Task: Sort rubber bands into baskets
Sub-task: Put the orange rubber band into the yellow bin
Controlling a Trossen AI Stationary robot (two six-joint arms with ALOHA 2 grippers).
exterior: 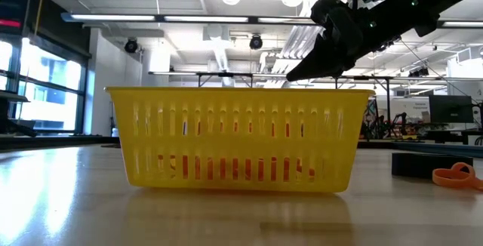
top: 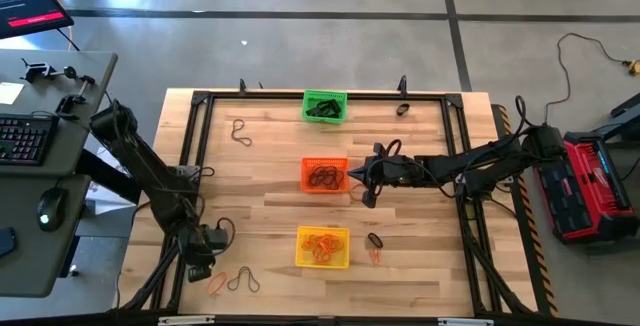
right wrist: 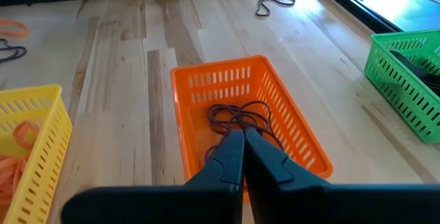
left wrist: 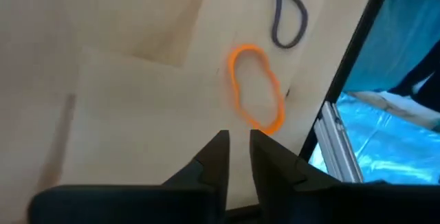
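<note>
3 baskets stand in a line down the middle of the desk (top: pixel 270 216): the far basket (top: pixel 325 106) at the back edge, the middle basket (top: pixel 325 174), and the near basket (top: pixel 323 247) toward the front. Each holds rubber bands. The right hand (top: pixel 367 174) hangs just right of the middle basket. The left hand (top: pixel 203 269) sits at the front left corner, beside 2 loose bands (top: pixel 231 283). Another loose band (top: pixel 241 133) lies back left.

The green basket (right wrist: pixel 407 80) is cut off at the right wrist view's edge.
</note>
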